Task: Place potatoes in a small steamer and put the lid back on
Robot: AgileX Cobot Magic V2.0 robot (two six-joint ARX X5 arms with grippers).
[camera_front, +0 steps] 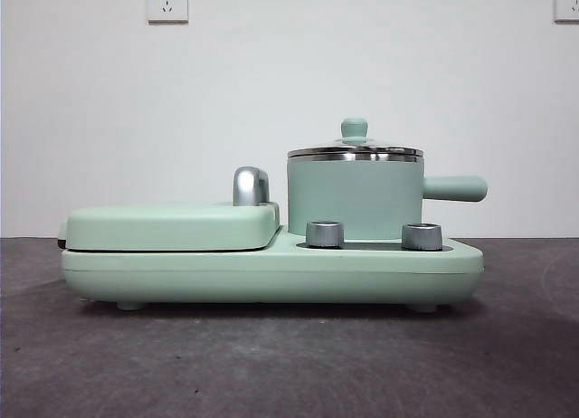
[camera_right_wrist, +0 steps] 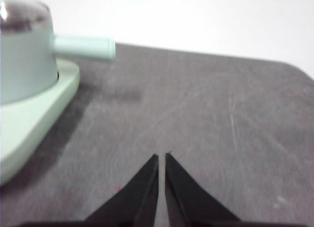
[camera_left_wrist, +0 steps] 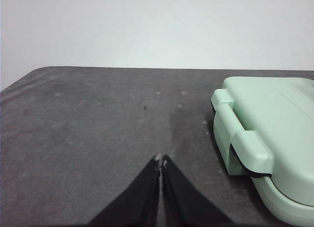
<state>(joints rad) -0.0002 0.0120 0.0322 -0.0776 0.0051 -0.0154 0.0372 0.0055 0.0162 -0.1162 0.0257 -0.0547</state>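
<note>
The small mint-green steamer (camera_front: 355,199) stands on the right half of a mint-green cooker base (camera_front: 271,271), its stubby handle (camera_front: 455,188) pointing right. The glass lid (camera_front: 355,150) with its green knob sits on the steamer. The steamer also shows in the right wrist view (camera_right_wrist: 24,55). No potato is in view. My left gripper (camera_left_wrist: 161,160) is shut and empty above the table, beside the grill end of the cooker. My right gripper (camera_right_wrist: 162,156) is shut and empty above the table, beside the steamer end. Neither arm shows in the front view.
A flat mint-green grill cover (camera_front: 172,225) with a chrome handle (camera_front: 251,186) lies on the left half of the base, also in the left wrist view (camera_left_wrist: 274,133). Two steel knobs (camera_front: 326,234) sit on the base's front. The dark grey table (camera_front: 289,364) stretches around.
</note>
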